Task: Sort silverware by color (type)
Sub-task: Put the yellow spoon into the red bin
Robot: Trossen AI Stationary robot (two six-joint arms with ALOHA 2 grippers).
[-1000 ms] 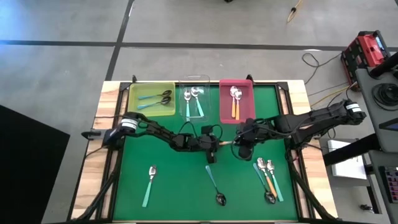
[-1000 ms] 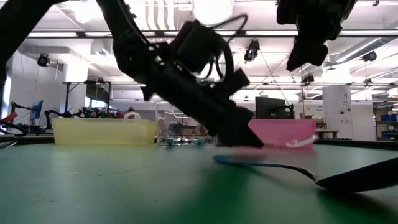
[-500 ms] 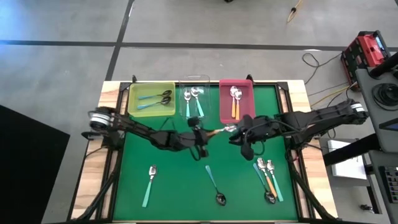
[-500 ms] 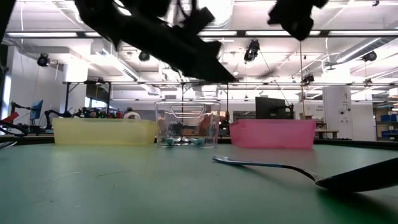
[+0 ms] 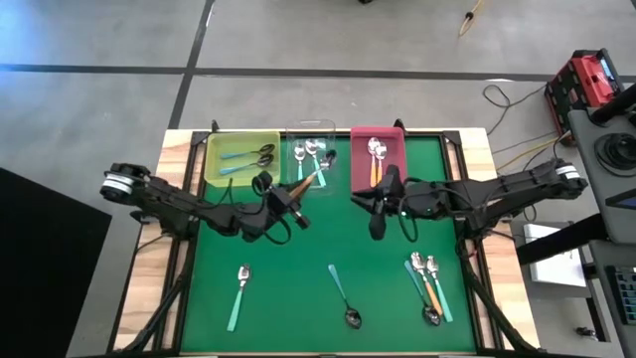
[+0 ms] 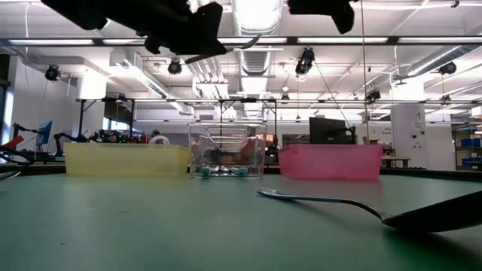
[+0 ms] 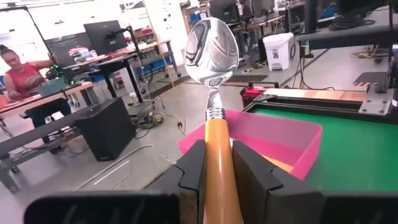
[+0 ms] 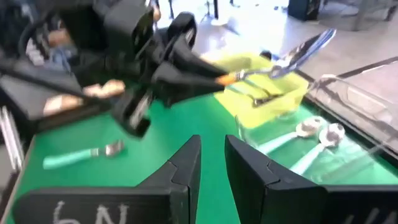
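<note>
L gripper point(image 5: 295, 191) is clamped on an orange-handled spoon point(image 5: 311, 179), handle pinched between the two fingers point(image 7: 193, 168), bowl sticking out ahead of it and above the clear bin point(image 5: 310, 169) in the high view. Probably gripped low on the handle so the bowl leads into a bin. Yellow bin point(image 5: 241, 157) (two dark-bowled teal spoons in it) sits just to the far-left of that gripper; pink bin point(image 5: 378, 159), with orange-handled spoons in it, lies to the gripper's right, so by my read the carried spoon belongs there, not in the clear one with the teal/silver spoons.

R gripper point(image 5: 376, 214) hangs near the pink bin's near edge, fingers close together w/ a narrow gap and nothing between them in its own wrist view. Looks like it's moving.

Loose spoons left on the mat, all nearer the front edge than both grippers: a teal spoon point(image 5: 239, 291) at left, a dark-bowled spoon point(image 5: 344, 298) mid, a mixed cluster point(image 5: 428, 283) at right.

Views: the left wrist view shows the grip itself, metal bowl upright past the fingertips, pink bin beyond. The high view gives the bin contents. The low view shows both arms lifted well off the mat, and the mid spoon lying flat.
</note>
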